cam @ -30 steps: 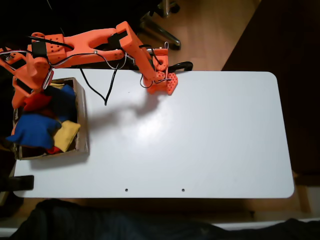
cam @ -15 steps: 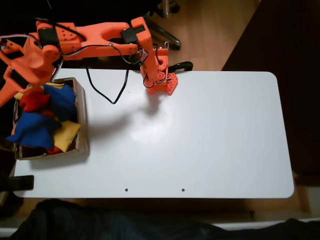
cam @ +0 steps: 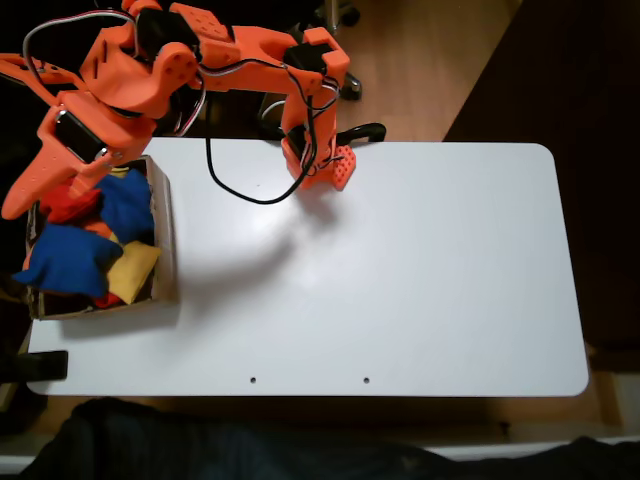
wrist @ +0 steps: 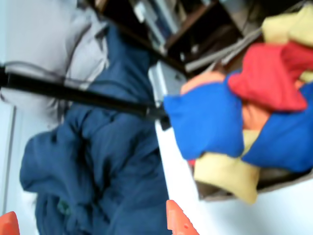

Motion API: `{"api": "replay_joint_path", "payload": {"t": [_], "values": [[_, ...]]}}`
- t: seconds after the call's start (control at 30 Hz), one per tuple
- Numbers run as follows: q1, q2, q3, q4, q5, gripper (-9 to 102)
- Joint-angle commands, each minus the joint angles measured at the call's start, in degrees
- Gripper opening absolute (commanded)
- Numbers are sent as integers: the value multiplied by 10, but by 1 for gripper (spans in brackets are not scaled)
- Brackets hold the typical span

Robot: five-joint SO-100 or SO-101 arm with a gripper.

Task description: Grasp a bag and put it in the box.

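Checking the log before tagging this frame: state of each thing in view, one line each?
gripper: open, empty, raised above the box's far end
red bag: in the box, on top of the pile
box: upright on the table's left end, heaped full
blue bags: in the box, one overhanging its left wall
yellow bag: in the box
table: bare white top

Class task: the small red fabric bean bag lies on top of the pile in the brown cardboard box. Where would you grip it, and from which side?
Probably from above. The small red fabric bean bag lies on the blue ones in the brown cardboard box, its top exposed. Pinch across its puffy middle; the box walls block sideways approaches.
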Motion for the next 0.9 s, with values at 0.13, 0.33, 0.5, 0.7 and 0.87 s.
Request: {"api": "replay_joint_path", "payload": {"t": [0.13, 0.33, 0.5, 0.7, 0.87], "values": [[-53, 73, 43, -10, 6, 59], [-105, 113, 69, -5, 52, 59], [-127, 148, 83, -14, 167, 59], [-192, 186, 96, -4, 167, 59], [-245, 216, 125, -16, 172, 59]]}}
